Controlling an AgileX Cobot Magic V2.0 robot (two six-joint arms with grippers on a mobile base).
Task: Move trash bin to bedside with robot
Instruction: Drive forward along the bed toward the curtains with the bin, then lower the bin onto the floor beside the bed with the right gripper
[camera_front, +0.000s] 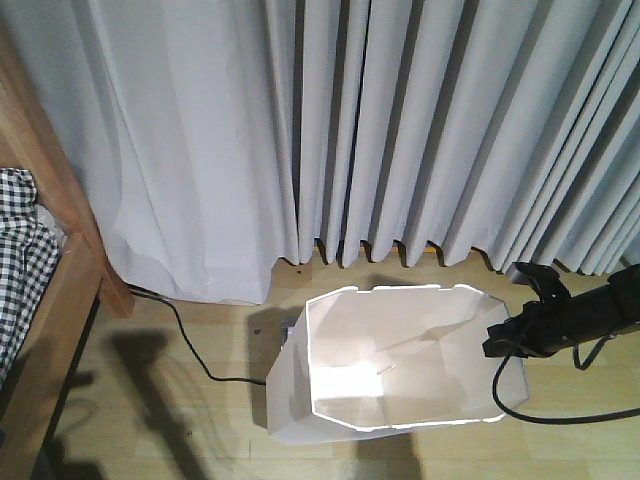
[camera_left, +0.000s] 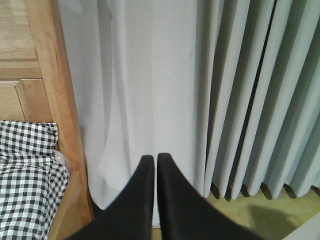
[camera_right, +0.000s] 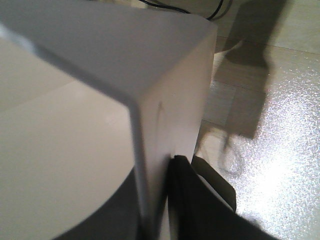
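Under the curtain (camera_front: 200, 150), on the floor (camera_front: 230, 330), we are holding the bin (camera_front: 400, 370) by its right wall, right fingers (camera_right: 197, 200) clamped across it. Our left fingers (camera_left: 137, 200) are resting together, empty. Leftward the bed (camera_front: 75, 270) is sitting apart; we are judging the grasp done, the shift unfinished.

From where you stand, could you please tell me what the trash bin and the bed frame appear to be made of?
The trash bin looks like thin white plastic: smooth, matte walls, sharply creased corners. The bed frame appears to be light wood, with visible grain and a soft sheen.
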